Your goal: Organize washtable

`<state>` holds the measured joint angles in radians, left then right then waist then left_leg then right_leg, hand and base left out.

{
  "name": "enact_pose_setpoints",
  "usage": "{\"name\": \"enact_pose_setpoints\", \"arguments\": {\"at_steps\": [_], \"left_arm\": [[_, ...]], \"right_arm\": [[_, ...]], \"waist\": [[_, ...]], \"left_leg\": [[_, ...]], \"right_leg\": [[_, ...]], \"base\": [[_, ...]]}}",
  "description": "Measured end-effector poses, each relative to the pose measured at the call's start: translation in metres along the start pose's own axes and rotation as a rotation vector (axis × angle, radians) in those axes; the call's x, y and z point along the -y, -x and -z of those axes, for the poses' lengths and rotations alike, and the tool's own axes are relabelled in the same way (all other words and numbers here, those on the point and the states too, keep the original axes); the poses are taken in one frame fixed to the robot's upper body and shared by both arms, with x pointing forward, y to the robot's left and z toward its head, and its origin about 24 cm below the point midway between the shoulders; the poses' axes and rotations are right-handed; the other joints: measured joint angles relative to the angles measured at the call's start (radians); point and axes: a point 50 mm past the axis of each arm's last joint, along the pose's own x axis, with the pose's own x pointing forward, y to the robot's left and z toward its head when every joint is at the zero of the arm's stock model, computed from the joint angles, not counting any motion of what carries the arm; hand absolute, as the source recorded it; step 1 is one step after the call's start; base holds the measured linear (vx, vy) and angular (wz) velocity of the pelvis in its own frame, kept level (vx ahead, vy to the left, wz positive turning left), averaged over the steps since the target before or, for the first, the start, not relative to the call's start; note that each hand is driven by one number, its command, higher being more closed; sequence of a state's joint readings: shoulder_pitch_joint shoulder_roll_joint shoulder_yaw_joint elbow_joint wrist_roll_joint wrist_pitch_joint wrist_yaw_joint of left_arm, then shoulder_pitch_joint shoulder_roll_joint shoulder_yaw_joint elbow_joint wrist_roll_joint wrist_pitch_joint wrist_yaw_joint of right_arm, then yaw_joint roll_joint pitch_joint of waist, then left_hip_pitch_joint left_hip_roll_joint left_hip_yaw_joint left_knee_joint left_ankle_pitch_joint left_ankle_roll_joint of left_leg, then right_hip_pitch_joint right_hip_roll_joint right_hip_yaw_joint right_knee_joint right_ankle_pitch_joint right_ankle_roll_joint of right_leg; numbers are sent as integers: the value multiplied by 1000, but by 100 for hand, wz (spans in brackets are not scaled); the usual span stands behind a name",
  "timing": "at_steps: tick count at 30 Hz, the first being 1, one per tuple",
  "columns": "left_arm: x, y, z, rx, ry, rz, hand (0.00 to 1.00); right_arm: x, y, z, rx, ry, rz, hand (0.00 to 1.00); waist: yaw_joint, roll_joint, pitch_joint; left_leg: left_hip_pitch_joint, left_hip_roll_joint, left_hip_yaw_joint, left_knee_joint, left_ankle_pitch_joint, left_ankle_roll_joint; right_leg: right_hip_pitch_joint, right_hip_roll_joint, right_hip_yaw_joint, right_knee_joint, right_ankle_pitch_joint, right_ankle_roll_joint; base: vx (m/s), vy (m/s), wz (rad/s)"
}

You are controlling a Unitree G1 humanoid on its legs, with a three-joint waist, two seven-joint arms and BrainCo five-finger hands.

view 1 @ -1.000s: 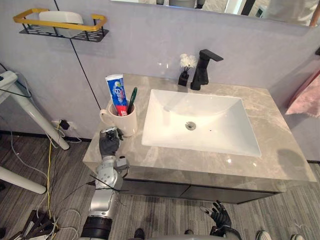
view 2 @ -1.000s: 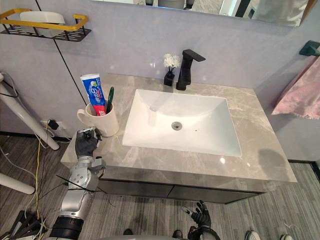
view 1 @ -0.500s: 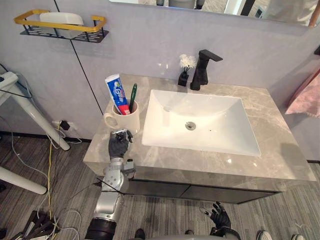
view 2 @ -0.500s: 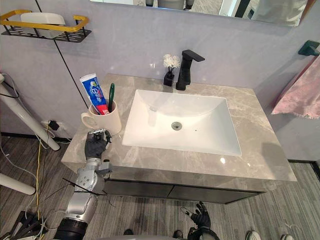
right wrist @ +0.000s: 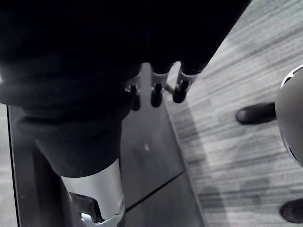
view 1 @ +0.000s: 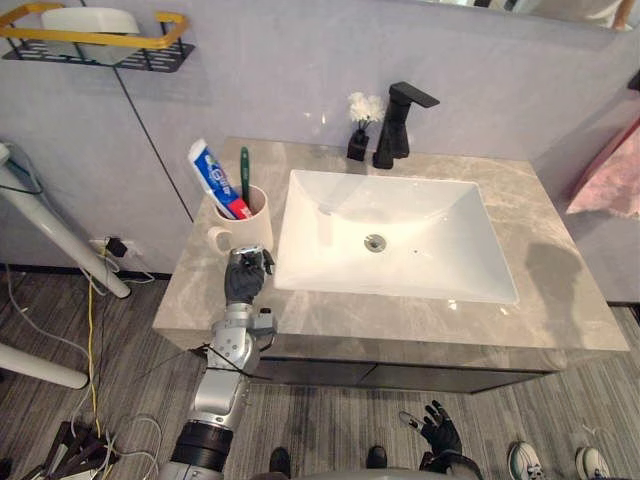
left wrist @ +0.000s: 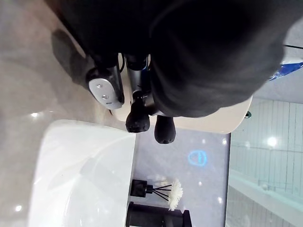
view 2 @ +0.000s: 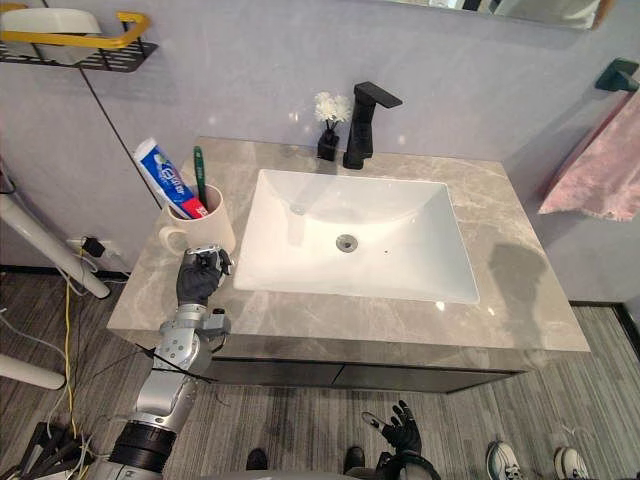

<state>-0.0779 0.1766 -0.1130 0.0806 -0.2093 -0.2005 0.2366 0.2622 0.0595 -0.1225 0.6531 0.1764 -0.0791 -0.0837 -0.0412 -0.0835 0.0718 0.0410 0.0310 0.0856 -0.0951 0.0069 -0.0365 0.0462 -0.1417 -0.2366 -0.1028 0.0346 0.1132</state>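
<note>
1. While its curled fingers (left wrist: 138,118) are gripping nothing, the left hand (view 1: 243,280) is touching the cup (view 1: 243,225) on the bench's (view 1: 400,325) left.
2. Seemingly nudging it tidy; next is calling for a gentle push.

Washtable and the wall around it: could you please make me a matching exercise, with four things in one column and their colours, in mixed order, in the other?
Things:
1. toothbrush
2. faucet
3. towel
4. shelf rail

Colours:
a. pink
b. yellow
c. green
d. black

Pairs: 1-c, 2-d, 3-a, 4-b
</note>
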Motion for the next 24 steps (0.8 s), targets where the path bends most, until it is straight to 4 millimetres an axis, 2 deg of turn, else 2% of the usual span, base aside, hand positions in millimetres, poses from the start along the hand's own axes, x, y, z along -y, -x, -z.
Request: {"name": "enact_pose_setpoints", "arguments": {"at_steps": [13, 24], "left_arm": [[-8, -14, -5, 22, -164, 48, 100], [-17, -24, -12, 48, -225, 58, 100]], "right_arm": [[4, -1, -2, 6, 6, 7, 0], [5, -2, -6, 16, 25, -10, 0]], "waist": [[-1, 6, 12], [-4, 12, 20]], "left_leg": [[-10, 1, 13, 0, -1, 0], [-24, 1, 20, 1, -1, 0]], "right_leg": [[-18, 1, 16, 0, 3, -1], [-37, 3, 22, 0, 5, 1]], "base": [[-14, -8, -2], [-12, -5, -1]]}}
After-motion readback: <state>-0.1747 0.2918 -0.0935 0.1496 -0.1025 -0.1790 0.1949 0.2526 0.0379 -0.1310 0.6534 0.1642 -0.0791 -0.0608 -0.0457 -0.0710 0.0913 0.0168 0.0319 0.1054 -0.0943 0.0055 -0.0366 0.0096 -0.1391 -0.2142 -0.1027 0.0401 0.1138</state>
